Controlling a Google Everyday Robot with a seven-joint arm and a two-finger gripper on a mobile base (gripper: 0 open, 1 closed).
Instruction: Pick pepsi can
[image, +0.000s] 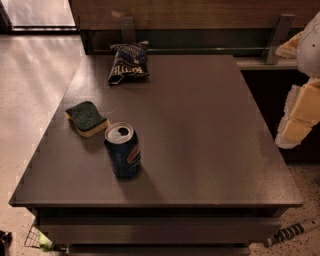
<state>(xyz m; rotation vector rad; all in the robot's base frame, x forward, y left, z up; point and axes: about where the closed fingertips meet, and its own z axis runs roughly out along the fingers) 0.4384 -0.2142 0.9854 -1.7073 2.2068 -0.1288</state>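
Dark blue metal pepsi can (123, 150): upright, opened, 7 o'clock on brown table (200, 125). Gripper (299, 117) off table's 3 o'clock edge, well apart; fully open. Likely light, thin-walled, slick: clamp mid-body gently.

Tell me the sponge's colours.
Sponge: green top, yellow base, in camera view; gripper hangs at far right.

So the gripper (295, 127) hangs just off the right side of a dark brown table (210, 150). Way across from it, on the left side, there's a yellow sponge (87, 118) lying green scrubby side up. Farther back, also well left of the gripper, a dark blue chip bag (127, 62) lies near the table's far edge.
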